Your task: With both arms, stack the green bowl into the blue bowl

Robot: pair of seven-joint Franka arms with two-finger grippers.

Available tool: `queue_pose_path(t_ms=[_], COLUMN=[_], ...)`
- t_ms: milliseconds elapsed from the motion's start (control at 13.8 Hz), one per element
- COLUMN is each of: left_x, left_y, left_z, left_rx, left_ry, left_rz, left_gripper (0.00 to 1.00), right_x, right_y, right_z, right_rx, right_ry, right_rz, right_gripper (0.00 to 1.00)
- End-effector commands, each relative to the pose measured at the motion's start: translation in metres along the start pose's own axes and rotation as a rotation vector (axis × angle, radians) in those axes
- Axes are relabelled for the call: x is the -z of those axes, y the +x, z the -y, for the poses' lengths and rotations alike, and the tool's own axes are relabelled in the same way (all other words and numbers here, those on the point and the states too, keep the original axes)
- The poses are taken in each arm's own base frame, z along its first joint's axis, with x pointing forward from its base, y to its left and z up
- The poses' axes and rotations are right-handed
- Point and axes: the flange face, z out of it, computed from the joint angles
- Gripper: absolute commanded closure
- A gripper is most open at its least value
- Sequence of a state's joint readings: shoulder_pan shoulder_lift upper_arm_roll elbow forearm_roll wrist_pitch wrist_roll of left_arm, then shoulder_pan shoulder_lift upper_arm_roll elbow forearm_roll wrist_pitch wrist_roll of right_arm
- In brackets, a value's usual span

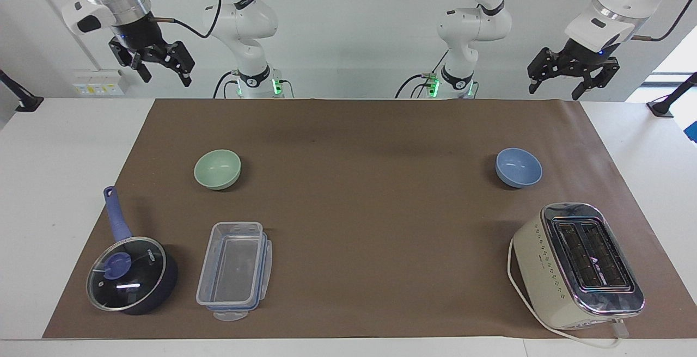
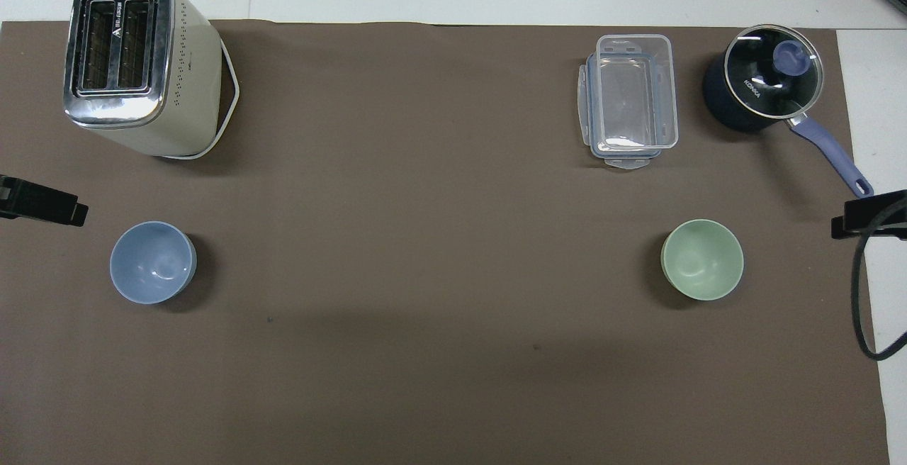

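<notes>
The pale green bowl sits upright on the brown mat toward the right arm's end of the table. The light blue bowl sits upright toward the left arm's end, about as near to the robots as the green one. Both bowls are empty and untouched. My right gripper hangs high over the table's edge at its own end, open and holding nothing. My left gripper hangs high at the other end, also open and holding nothing.
A cream toaster stands farther from the robots than the blue bowl. A clear plastic container and a dark blue lidded saucepan lie farther out than the green bowl. The brown mat covers most of the table.
</notes>
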State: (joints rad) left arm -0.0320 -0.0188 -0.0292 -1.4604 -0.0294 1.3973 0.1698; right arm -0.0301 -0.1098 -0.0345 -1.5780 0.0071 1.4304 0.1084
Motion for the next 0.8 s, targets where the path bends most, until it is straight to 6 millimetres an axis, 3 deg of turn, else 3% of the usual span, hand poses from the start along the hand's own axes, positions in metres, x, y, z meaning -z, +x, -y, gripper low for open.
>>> queue_pose_path(t_ms=[0, 506, 723], left_x=[-0.001, -0.001, -0.001], left_y=[-0.008, -0.009, -0.008], left_z=[0.002, 0.002, 0.0], left_rx=[0.016, 0.018, 0.041], left_ry=[0.01, 0.01, 0.01], left_rz=[0.002, 0.005, 0.003], left_gripper=[0.0, 0.0, 0.0], right_x=[0.001, 0.003, 0.003], right_y=[-0.004, -0.005, -0.006], right_z=[-0.004, -0.001, 0.011], right_rx=[0.005, 0.017, 0.039], right_ry=[0.026, 0.026, 0.025], right_rz=[0.003, 0.0, -0.001], right_gripper=[0.0, 0.0, 0.0])
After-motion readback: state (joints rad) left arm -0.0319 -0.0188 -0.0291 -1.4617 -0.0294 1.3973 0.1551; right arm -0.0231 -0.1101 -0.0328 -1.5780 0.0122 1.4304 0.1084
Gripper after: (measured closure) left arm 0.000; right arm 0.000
